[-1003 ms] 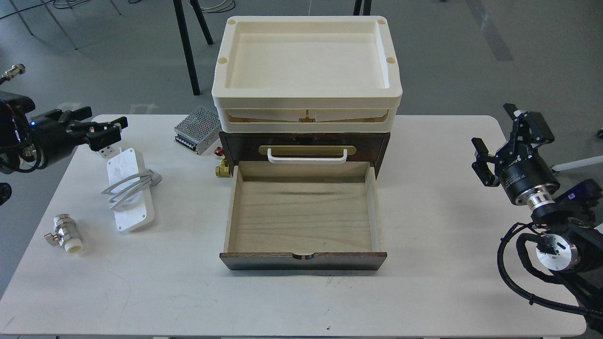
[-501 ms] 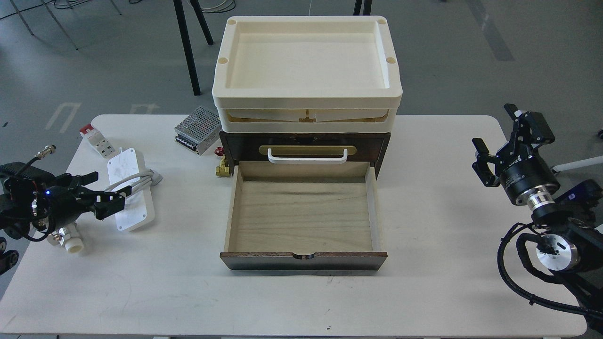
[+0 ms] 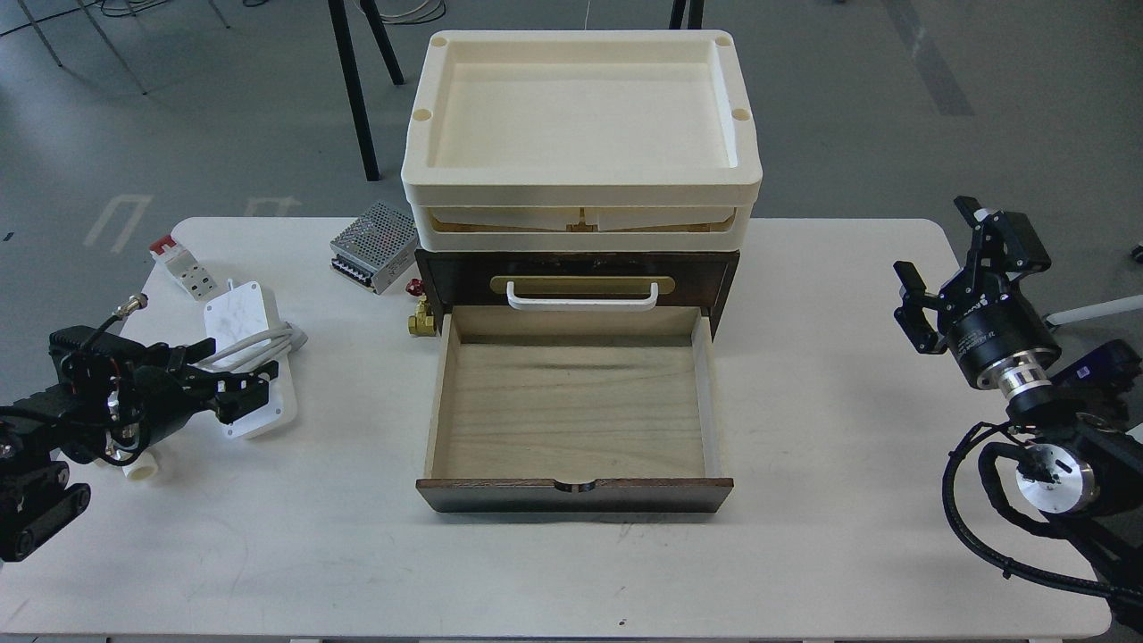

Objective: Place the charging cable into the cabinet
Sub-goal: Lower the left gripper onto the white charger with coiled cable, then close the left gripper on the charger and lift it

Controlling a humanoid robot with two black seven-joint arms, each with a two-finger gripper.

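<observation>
On the left side of the counter (image 3: 804, 554), the charging cable (image 3: 239, 329) is laid flat, its long axis running from the far left toward the near right, with the cord wound across its middle and bulging out to the right. Its near end is overlapped by the left hand (image 3: 246, 386), which is reached in low from the left; the fingers are seen dark and nearly end-on, so it cannot be told how far they are parted or whether the brick is gripped. The right hand (image 3: 938, 272) is held up well apart at the right edge, fingers spread and nothing between them, so the left arm is judged much the nearer. The cabinet (image 3: 429, 277) is placed at the middle, and its open, bare drawer (image 3: 571, 420) lies to the right of the cable, so a carry rightward is called for. Counted: one cable, one cabinet with one drawer pulled out, two stacked trays (image 3: 580, 179) on top, one metal mesh box (image 3: 375, 246), one red-and-white block (image 3: 183, 268), two brass or steel fittings.
</observation>
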